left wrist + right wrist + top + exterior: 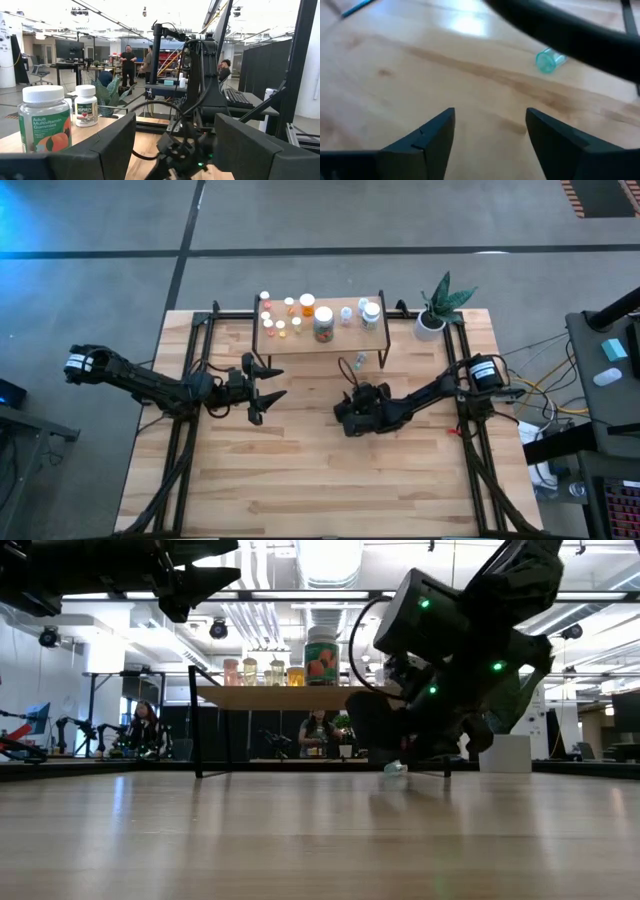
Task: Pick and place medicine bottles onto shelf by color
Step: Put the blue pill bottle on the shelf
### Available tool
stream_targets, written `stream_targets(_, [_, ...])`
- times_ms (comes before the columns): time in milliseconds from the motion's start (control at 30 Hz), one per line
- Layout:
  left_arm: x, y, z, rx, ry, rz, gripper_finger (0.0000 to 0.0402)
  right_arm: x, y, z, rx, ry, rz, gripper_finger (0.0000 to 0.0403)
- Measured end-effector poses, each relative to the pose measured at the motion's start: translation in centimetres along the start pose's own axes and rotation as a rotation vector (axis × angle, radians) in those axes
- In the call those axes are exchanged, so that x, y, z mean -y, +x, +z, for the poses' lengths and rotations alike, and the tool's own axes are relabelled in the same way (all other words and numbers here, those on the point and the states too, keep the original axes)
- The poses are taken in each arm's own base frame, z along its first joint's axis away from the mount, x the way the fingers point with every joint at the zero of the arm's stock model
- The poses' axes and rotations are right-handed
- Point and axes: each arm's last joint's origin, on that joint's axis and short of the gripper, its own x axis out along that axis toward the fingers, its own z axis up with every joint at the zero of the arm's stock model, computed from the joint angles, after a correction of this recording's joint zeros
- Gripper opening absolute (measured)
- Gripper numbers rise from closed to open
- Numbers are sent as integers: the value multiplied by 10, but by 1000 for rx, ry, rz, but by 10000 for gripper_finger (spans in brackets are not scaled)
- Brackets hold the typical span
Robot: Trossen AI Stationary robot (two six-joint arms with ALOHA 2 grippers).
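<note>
Just in front of the shelf [320, 340], on the bare wood of the table [300, 470], lies the one bottle I have left to collect: a small green vial [549, 60] on its side, near the shelf's right front leg. My right gripper [350, 418] hangs low over the planks a little nearer than the vial, fingers spread wide and holding nothing, and my wrist view puts the vial ahead of the fingertips and off to one side, partly crossed by a dark bar. To do this pick well, I judge I should first move forward and sideways until the vial sits centred between my fingers [432, 132], then turn the wrist so the pads close across its round body rather than along its length, since a lying cylinder will roll away if I nudge one side first. I should come down until the tips almost brush the wood and close slowly and evenly. The shelf leg stands close by, so I want my approach to come from the near side, clear of it. The other medicine bottles [322, 323] already stand on the shelf top, so the green one belongs beside like colours there. My left gripper [262, 390] waits left of centre, raised, its fingers also apart and empty.
</note>
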Motion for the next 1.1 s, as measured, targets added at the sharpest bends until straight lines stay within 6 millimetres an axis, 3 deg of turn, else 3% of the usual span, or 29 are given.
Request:
stream_targets(233, [0, 0, 0, -1, 0, 0, 254, 9, 19, 14, 19, 212, -64, 310])
stream_targets(467, [0, 0, 0, -2, 2, 0, 254, 15, 34, 28, 33, 275, -105, 356])
stream_targets(1100, [0, 0, 0, -1, 1, 0, 254, 32, 60, 49, 33, 413, -183, 336])
